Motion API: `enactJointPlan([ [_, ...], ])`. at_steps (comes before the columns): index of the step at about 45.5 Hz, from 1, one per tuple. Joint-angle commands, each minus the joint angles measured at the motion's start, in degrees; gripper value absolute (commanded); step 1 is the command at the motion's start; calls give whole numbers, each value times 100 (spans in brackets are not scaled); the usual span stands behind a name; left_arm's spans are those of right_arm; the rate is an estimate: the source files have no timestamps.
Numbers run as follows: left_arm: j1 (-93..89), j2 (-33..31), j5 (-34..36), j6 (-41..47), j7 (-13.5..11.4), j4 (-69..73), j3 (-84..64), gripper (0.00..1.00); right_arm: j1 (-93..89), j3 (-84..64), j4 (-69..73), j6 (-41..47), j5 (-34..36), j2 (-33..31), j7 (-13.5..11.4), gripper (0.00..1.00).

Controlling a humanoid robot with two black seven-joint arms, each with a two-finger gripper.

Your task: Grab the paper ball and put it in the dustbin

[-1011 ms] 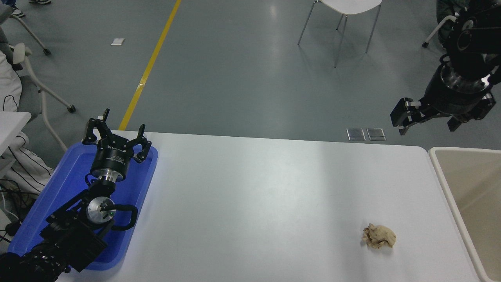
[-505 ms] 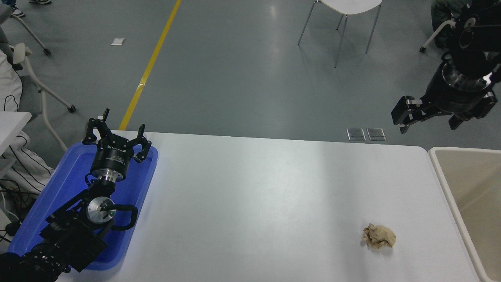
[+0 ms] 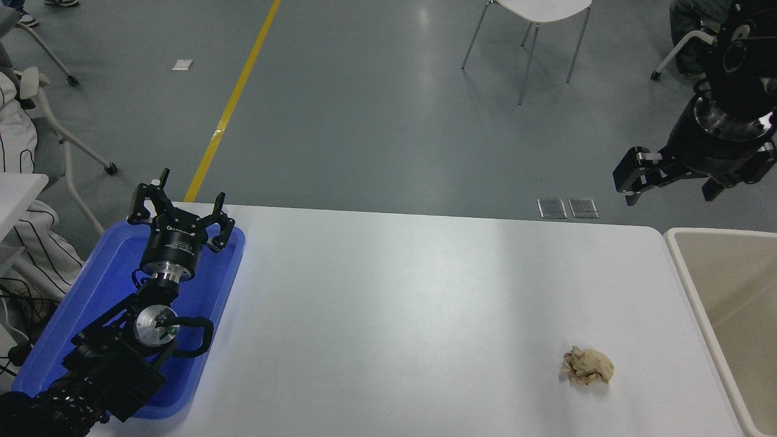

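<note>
head view: high on the robot's side, facing forward and down | covers the white table (image 3: 388, 303) from near edge to far edge, then grey floor (image 3: 376, 109) and a chair (image 3: 534, 24) beyond | left arm (image 3: 121, 340) enters lower left, right arm (image 3: 722, 115) at right edge | only one view, nothing shared

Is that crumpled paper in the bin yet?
No. The paper ball lies on the white table, left of the dustbin, untouched.
</note>
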Motion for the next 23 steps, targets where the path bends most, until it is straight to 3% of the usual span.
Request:
enactJointPlan([
  [1,-3,0,0,0,0,0,0,100,-64,-18,47,0,4,-70,0,100],
  [23,6,9,0,0,0,0,0,100,-1584,597,108,0,-92,-334,0,99],
])
